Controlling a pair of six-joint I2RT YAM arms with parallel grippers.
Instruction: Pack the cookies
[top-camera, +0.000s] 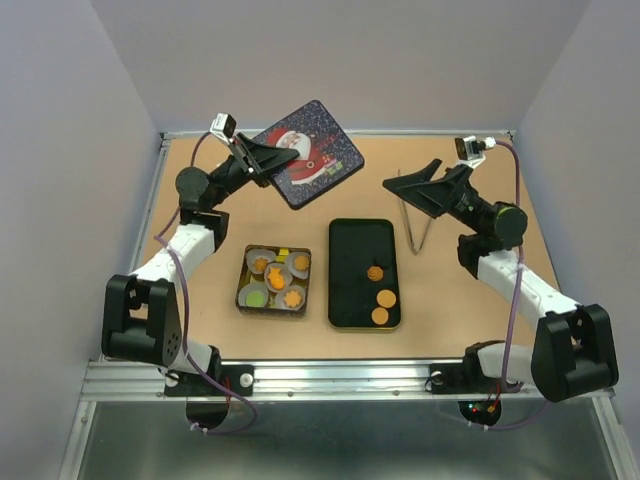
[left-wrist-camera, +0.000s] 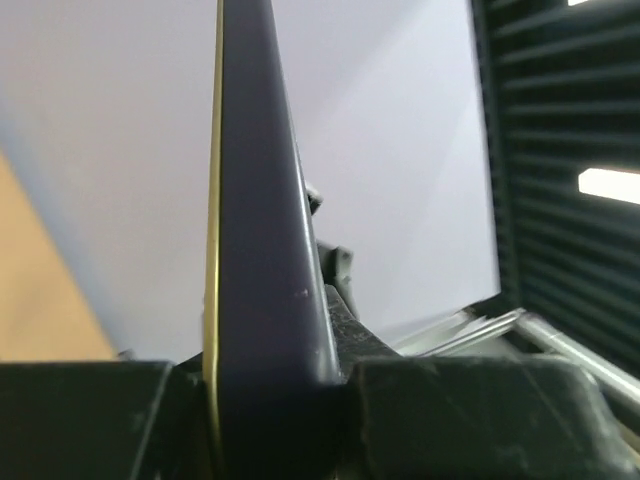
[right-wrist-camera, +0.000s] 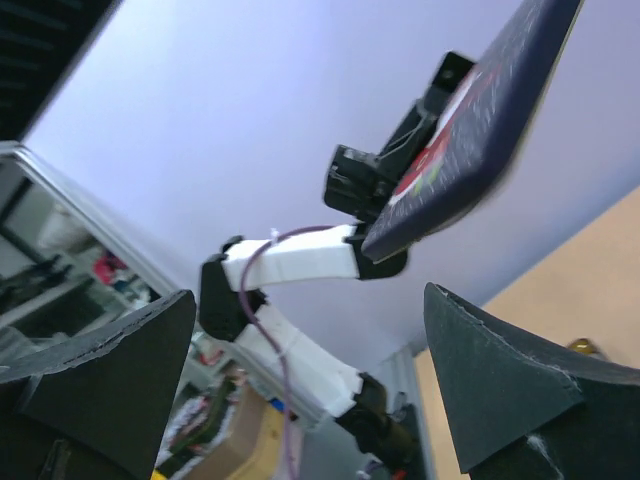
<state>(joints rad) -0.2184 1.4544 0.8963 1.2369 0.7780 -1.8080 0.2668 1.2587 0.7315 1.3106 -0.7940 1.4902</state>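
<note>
Top external view: two arms over a brown table (top-camera: 440, 300), both grippers raised over the far half.
Left gripper (top-camera: 280, 158): clamped on the left edge of the tin lid (top-camera: 315, 150); lid is off the table, tilted, Santa print facing up.
Left wrist view: lid (left-wrist-camera: 265, 250) seen edge-on, dark with a gold line along one side, pinched between the two black fingers (left-wrist-camera: 90, 420) at the bottom of frame.
Right gripper (top-camera: 412, 175): jaws spread wide, holding nothing, in the air right of the lid and beyond the tray.
Right wrist view: both fingers (right-wrist-camera: 505, 390) far apart; between them the left arm (right-wrist-camera: 290, 262) shows, carrying the lid (right-wrist-camera: 480, 120).
Tin (top-camera: 242, 290): uncovered, near-left of centre, filled with pleated paper cups (top-camera: 283, 277).
Cookies (top-camera: 271, 268): five visible in the tin's cups, four orange-brown plus one green cookie (top-camera: 257, 297); three more round orange ones lie loose on the tray.
Tray (top-camera: 350, 245): black, just right of the tin; its three cookies sit in the near-right part, well apart from both grippers.
V-shaped metal piece (top-camera: 409, 228): thin, flat on the table right of the tray, below the right gripper; looks like tongs, can't confirm.
</note>
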